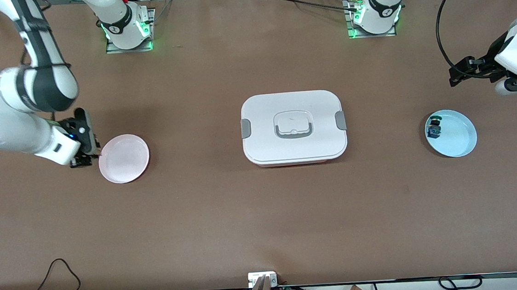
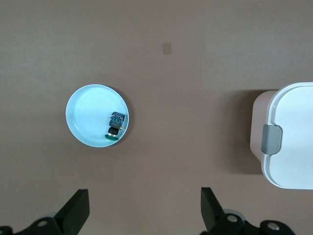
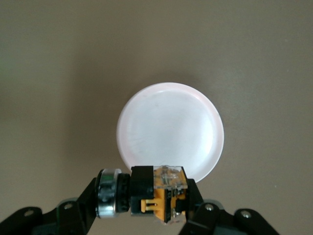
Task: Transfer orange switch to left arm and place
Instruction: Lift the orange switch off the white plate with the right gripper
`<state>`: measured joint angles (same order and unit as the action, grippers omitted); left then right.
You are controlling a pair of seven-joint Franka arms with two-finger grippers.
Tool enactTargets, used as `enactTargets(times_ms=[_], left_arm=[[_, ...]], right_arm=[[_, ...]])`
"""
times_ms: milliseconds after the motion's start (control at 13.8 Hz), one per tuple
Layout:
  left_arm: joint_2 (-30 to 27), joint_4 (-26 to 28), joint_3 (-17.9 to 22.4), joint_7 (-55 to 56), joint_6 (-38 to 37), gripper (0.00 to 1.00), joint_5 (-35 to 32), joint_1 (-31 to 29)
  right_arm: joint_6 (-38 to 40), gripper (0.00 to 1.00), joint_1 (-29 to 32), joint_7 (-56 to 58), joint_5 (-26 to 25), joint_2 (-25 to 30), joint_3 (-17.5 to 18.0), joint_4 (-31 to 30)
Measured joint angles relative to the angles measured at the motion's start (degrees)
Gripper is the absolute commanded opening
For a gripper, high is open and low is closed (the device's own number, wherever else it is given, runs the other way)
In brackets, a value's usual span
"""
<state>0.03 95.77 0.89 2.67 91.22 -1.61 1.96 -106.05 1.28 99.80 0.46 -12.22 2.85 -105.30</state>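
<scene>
The brown matte table (image 1: pixel 264 218) spreads under my 2 arms, and the box (image 1: pixel 293 127) sits at its middle, white, smooth, a rounded rectangle with grey side clips and a grey-edged handle recess in the lid. Toward my right arm's end lies a round pink plate (image 1: pixel 124 158), glossy and shallow; toward my left arm's end lies a round pale blue plate (image 1: pixel 451 133) carrying a small switch with blue body and green top (image 1: pixel 434 127) near its rim. My right gripper (image 1: pixel 82 159) hangs just beside the pink plate's rim, its jaws clamped on the orange switch (image 3: pixel 151 196). The switch lies crosswise between my black fingers (image 3: pixel 80 213), its long axis running from 1 finger to the other: metallic ring cap at 1 end, black collar next, orange body with clear plastic top at the other. My left gripper (image 1: pixel 474 69) waits above the table near the blue plate, jaws spread wide, holding nothing.
</scene>
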Motion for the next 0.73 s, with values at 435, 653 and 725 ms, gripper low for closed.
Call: enactTargets(times_ms=[435, 653, 725], left_arm=[[0.00, 0.00, 0.00, 0.00, 0.00, 1.00, 0.00, 0.00], [0.00, 0.00, 0.00, 0.00, 0.00, 1.00, 0.00, 0.00], [0.00, 0.00, 0.00, 0.00, 0.00, 1.00, 0.00, 0.00]], right_arm=[[16.81, 0.01, 0.05, -0.01, 0.15, 3.35, -0.12, 12.06], [16.80, 0.01, 0.02, -0.01, 3.72, 2.13, -0.08, 12.05], [16.77, 0.02, 0.00, 0.00, 7.02, 1.69, -0.06, 12.05]])
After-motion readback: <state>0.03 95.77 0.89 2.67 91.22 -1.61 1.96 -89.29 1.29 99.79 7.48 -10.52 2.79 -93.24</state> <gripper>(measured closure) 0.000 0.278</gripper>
